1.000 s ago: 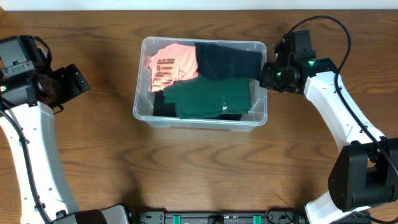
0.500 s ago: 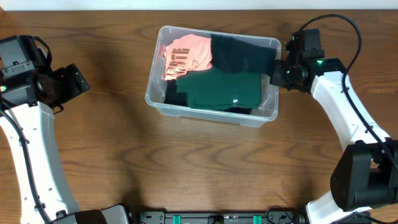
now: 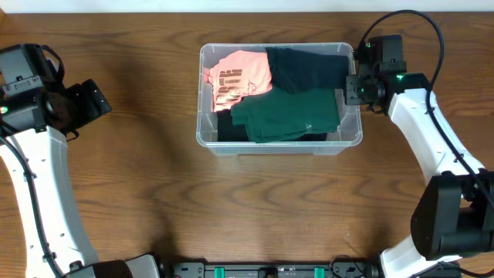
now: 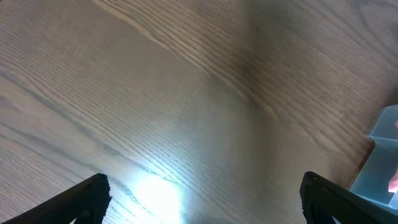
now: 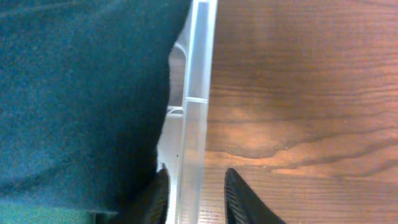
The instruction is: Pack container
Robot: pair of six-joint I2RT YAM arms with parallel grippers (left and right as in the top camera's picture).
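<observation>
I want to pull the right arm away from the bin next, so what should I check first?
1. Right pincer off the container rim: ok, its fingers straddle the wall with a gap on the outer side.
2. Cloth caught on the inner side: cannot tell, the dark garment lies right against it.
3. Clothes inside the walls: ok, pink shirt, green garment and dark garment all sit within the rim.
4. Container well onto the table: ok.
5. Left pincer out of the way: ok, open over bare wood, apart from the container.
</observation>
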